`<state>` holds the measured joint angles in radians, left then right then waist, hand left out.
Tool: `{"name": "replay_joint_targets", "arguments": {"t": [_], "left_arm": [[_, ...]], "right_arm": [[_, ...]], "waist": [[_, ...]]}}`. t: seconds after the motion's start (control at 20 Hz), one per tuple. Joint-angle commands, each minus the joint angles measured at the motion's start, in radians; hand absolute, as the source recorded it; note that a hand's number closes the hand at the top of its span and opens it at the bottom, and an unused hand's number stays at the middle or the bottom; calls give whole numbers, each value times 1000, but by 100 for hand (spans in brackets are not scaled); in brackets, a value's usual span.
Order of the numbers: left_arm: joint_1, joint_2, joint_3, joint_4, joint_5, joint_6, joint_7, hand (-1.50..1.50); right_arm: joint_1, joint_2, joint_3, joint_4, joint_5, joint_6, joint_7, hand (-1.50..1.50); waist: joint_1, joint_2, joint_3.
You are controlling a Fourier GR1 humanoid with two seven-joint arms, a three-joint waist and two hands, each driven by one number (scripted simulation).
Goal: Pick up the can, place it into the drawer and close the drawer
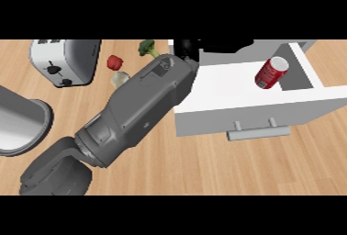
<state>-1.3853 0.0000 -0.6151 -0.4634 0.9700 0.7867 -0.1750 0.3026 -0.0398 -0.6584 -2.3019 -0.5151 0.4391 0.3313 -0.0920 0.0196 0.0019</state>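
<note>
Can (272, 72) lies in the open drawer (224, 87); forearm (136, 110) mostly hides left hand (187, 49).

You see one grey forearm (146, 98): a boxy shell, smooth-panelled, matte. The robot hand (187, 49) at its end is black. Just behind the robot hand, note a darker recessed panel (161, 69) set in the shell's top face. Farther back from the robot hand, a ribbed grey collar (95, 142) rings the arm. Beyond that sits a rounded, darker grey upper segment (58, 172).
</note>
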Motion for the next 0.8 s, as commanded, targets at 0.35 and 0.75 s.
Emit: {"name": "replay_joint_targets", "arguments": {"t": [0.35,0.75], "left_arm": [[-41,0,-4,-37,72,13,-60,-150],[-26,0,-27,-73,86,43,-128,-150]], "right_arm": [[-128,-115,4,-65,231,78,-154,-150],[-232,-67,196,-98,636,63,-237,-150]], "waist": [[21,1,0],[67,-3,-1]]}}
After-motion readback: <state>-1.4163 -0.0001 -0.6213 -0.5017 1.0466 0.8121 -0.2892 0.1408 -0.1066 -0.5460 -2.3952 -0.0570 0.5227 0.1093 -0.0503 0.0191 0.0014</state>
